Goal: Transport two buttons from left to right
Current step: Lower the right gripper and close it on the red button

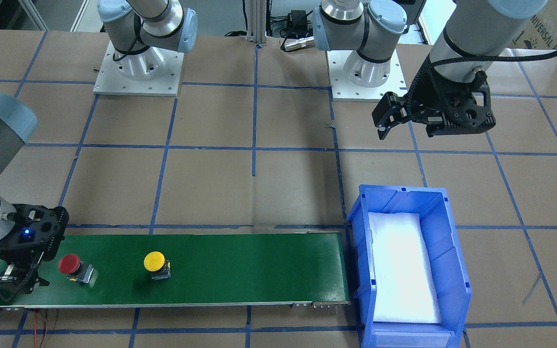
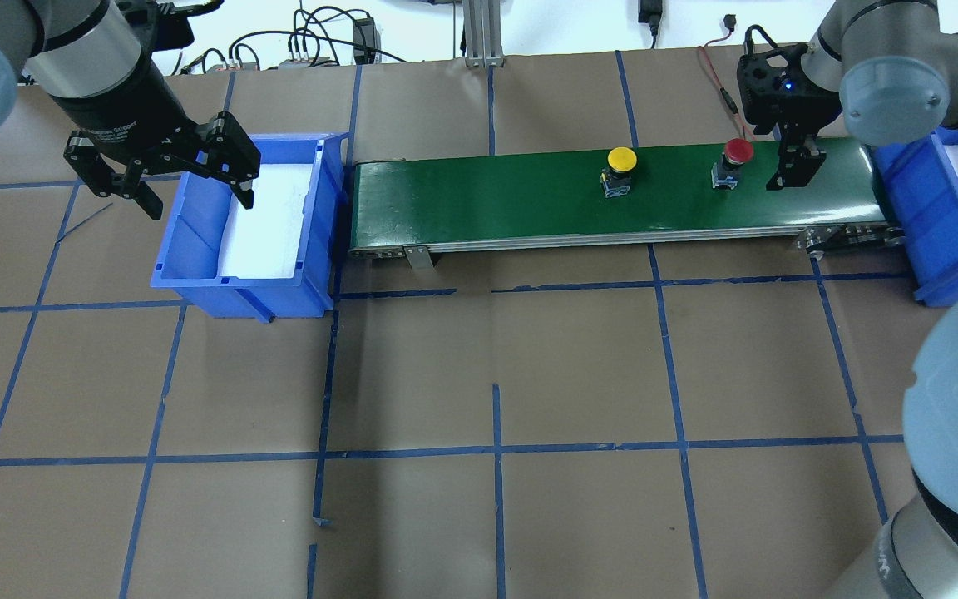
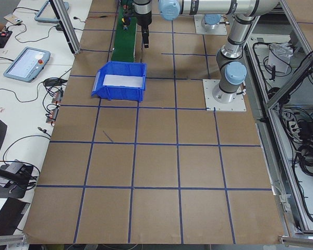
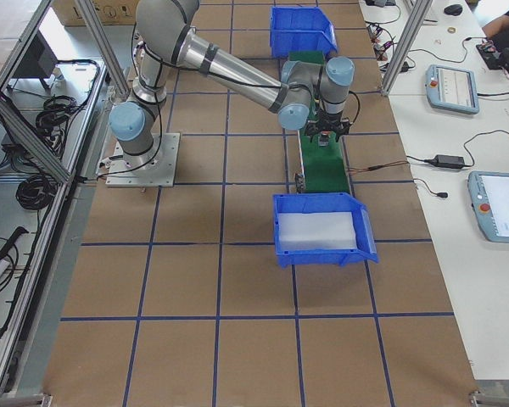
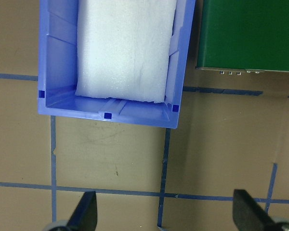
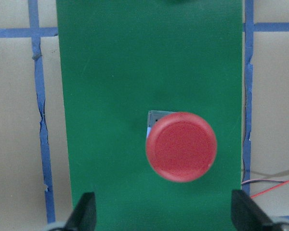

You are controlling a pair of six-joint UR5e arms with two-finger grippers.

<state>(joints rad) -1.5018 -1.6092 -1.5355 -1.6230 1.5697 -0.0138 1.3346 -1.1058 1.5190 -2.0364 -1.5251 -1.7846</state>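
Red button (image 2: pixel 738 150) and yellow button (image 2: pixel 621 158) both stand on the belt (image 2: pixel 487 200), right of centre in the overhead frame, well apart, with red nearer the right end. Right gripper (image 2: pixel 795 170) hangs over the belt just beside red, jaws wide apart with nothing in them. Its wrist view puts the red cap just ahead of the fingers, slightly off centre. Left gripper (image 2: pixel 196 198) is also spread and empty, by the left bin (image 2: pixel 196 291) at upper left. We read the buttons as light, rigid and top-heavy, and the smooth domed caps will likely slip. We'd pinch the squarish body below the cap. Right bin (image 2: pixel 920 225) sits at the belt's right end.
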